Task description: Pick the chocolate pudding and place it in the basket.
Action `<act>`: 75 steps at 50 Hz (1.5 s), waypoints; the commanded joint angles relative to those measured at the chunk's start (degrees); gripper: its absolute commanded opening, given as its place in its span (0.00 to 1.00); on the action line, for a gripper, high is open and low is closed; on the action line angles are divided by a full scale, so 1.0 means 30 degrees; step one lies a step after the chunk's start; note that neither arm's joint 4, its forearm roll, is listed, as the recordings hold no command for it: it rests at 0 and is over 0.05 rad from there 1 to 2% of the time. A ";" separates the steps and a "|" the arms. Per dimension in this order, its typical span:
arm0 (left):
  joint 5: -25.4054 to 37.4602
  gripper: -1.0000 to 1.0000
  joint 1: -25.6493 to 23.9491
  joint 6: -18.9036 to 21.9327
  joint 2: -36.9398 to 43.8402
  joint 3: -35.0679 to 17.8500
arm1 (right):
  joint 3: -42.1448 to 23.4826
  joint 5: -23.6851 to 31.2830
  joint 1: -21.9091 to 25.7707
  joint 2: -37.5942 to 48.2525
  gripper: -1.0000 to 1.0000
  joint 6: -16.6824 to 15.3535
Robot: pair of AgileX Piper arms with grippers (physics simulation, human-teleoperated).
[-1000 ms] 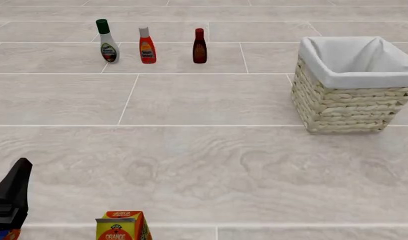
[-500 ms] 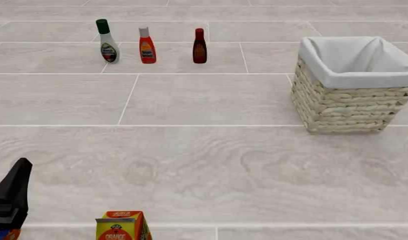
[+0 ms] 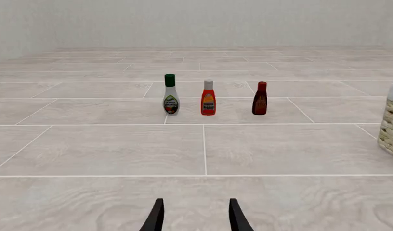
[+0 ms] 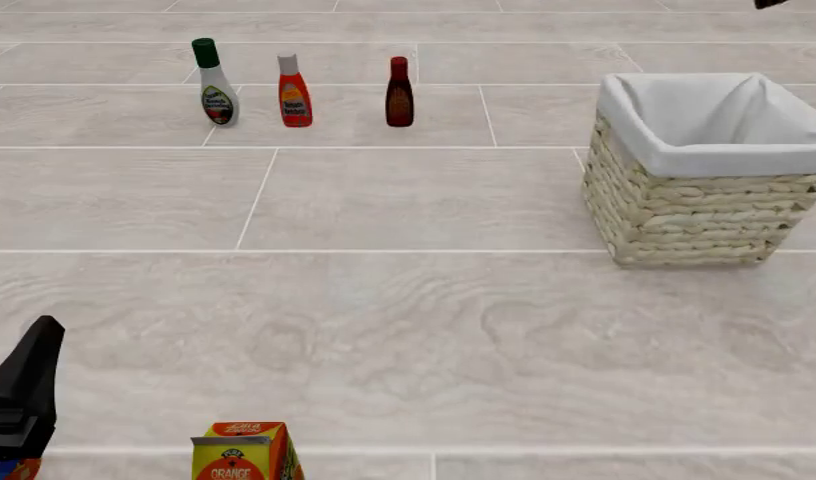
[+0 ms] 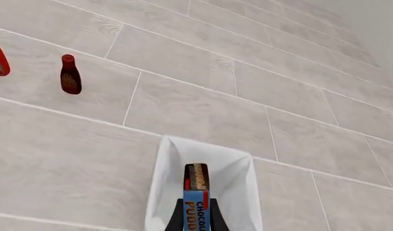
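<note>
In the right wrist view the chocolate pudding [image 5: 196, 187] is a small carton with a blue band and red lettering. My right gripper [image 5: 196, 214] is shut on it. It hangs high above the basket [image 5: 167, 192], whose white liner opens directly below. In the front view the wicker basket [image 4: 688, 215] stands at the right and its inside shows only white cloth. A dark bit of the pudding carton [image 4: 771, 3] pokes in at the top edge. My left gripper [image 3: 196, 219] is open and holds nothing. It sits low at the near left [image 4: 24, 385].
Three bottles stand in a row at the far left: a white one with a green cap [image 4: 216, 82], a red-orange one [image 4: 293, 92] and a dark red one [image 4: 399, 92]. An orange juice carton [image 4: 245, 455] stands at the near edge beside the left gripper.
A dark piece of the pudding carton has come into the front view's top right corner, above the basket. The left gripper and everything on the table are unchanged.
</note>
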 commanded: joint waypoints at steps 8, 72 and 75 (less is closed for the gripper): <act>-0.0006 1.00 -0.0027 -0.0006 0.0007 0.0005 | -0.1781 0.2819 -0.0686 0.1554 0.00 0.0248; -0.0008 1.00 -0.0031 -0.0009 0.0007 0.0006 | -1.0510 0.7920 -0.1547 0.8096 0.00 -0.0451; -0.0007 1.00 -0.0033 -0.0005 0.0007 0.0005 | -1.0578 0.8056 -0.1548 0.8326 0.00 -0.0452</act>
